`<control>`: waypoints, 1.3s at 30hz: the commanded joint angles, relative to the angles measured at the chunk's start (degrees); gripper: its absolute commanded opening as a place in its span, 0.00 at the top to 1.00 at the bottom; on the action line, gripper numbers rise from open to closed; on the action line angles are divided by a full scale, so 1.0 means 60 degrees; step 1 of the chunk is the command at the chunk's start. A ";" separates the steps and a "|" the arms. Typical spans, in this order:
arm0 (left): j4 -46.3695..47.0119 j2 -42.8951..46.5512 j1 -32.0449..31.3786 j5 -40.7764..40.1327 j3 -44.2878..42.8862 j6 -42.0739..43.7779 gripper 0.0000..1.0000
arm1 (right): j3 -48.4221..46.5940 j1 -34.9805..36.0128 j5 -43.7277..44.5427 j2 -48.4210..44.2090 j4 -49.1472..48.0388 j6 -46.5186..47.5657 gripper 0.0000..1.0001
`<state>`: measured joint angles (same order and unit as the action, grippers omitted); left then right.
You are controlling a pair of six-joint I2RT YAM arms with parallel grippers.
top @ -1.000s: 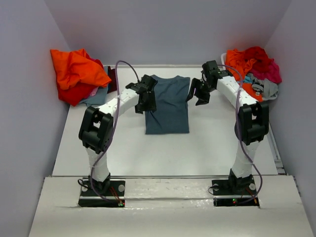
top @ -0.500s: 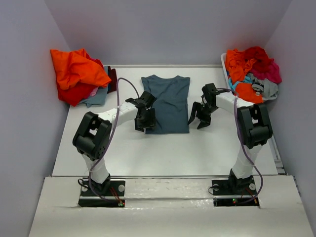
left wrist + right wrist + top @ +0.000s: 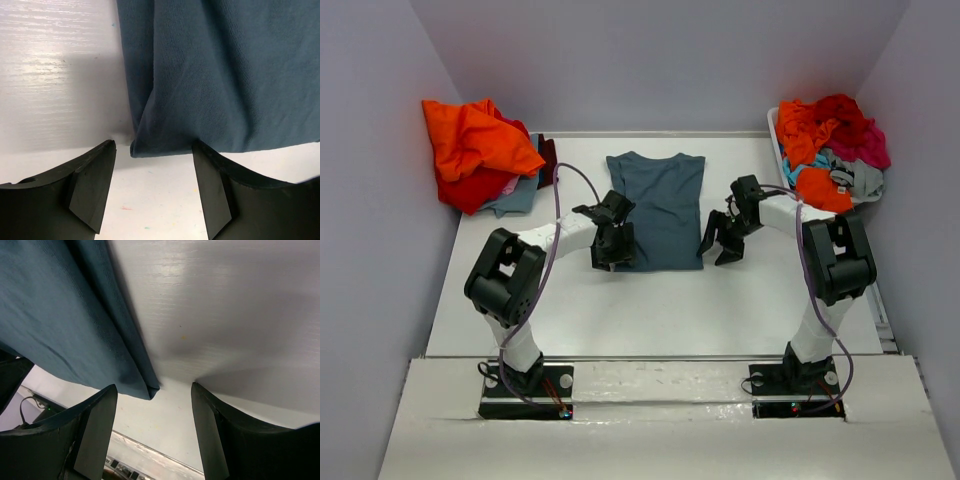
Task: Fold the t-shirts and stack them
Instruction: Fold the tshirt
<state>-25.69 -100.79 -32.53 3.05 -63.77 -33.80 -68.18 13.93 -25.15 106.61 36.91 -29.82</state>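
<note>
While the slate-blue t-shirt point(image 3: 660, 205) lies flat in the middle of the white tabletop point(image 3: 650, 310), collar toward the far wall and both sides folded in to a narrow rectangle, the overhead view shows the two arms reaching in over its near end. The left end effector point(image 3: 610, 250) hangs over the near left corner of the shirt, and the right end effector point(image 3: 720, 245) is just beside the near right corner. A loose heap of shirts point(image 3: 470, 145), mostly orange and red, lies at the far left corner. A second heap point(image 3: 830, 140) of orange, red, magenta, teal and grey cloth fills a white bin point(image 3: 775, 125) at the far right.

From the left wrist, the left end effector point(image 3: 152, 150) has its fingers point(image 3: 90, 185) spread apart, with nothing clamped between them. The corner of the slate-blue t-shirt point(image 3: 220, 75) lies on the tabletop point(image 3: 60, 75) in line with the gap, its hem running off to the right past the right-hand finger. A folded edge runs up the left side of the cloth.

From the right wrist, the right end effector point(image 3: 153, 390) is likewise spread wide and holds nothing. The corner of the slate-blue t-shirt point(image 3: 60, 315) points into the gap between the fingers point(image 3: 95, 435), flat on the tabletop point(image 3: 225, 305), with a doubled edge along its side.
</note>
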 commanded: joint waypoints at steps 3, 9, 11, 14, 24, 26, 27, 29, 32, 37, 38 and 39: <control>0.0312 -0.0120 0.0017 0.0078 0.0198 -0.0196 0.25 | 0.0231 0.0036 -0.0671 0.0132 -0.0760 -0.0083 0.33; 0.0576 -0.0266 0.0207 0.0223 0.0418 -0.0255 0.24 | 0.0567 0.0124 -0.1067 0.0308 -0.1243 -0.0229 0.33; 0.0737 -0.0296 0.0207 0.0341 0.0549 -0.0284 0.24 | 0.0597 0.0124 -0.1112 0.0396 -0.1331 -0.0259 0.33; 0.1029 -0.0340 0.0295 0.0634 0.0768 -0.0401 0.24 | 0.0656 0.0124 -0.1243 0.0498 -0.1434 -0.0303 0.33; 0.2390 -0.0252 0.0471 0.2127 0.1911 -0.1016 0.26 | 0.0978 0.0212 -0.1522 0.0660 -0.1771 -0.0464 0.34; 0.2567 -0.0252 0.0471 0.2318 0.2190 -0.1090 0.26 | 0.1051 0.0212 -0.1536 0.0645 -0.1815 -0.0493 0.34; 0.2641 -0.0295 0.0471 0.2420 0.2263 -0.1105 0.26 | 0.1066 0.0212 -0.1536 0.0631 -0.1815 -0.0522 0.34; 0.2787 -0.0325 0.0471 0.2523 0.2409 -0.1119 0.27 | 0.1139 0.0212 -0.1522 0.0616 -0.1859 -0.0522 0.34; 0.2890 -0.0354 0.0471 0.2729 0.2512 -0.1163 0.28 | 0.1212 0.0212 -0.1566 0.0601 -0.1903 -0.0581 0.34; 0.2715 -0.0266 0.0471 0.2612 0.2513 -0.1163 0.32 | 0.1286 0.0212 -0.1390 0.0470 -0.1888 -0.0640 0.37; 0.2657 -0.0252 0.0471 0.2597 0.2498 -0.1149 0.34 | 0.1286 0.0212 -0.1375 0.0455 -0.1874 -0.0698 0.40; 0.2642 -0.0252 0.0471 0.2568 0.2484 -0.1134 0.36 | 0.1271 0.0212 -0.1375 0.0426 -0.1874 -0.0727 0.41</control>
<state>-1.85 -99.00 -29.17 21.87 -52.10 -42.09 -62.43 14.41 -38.26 108.53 25.89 -34.57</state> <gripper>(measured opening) 0.667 0.608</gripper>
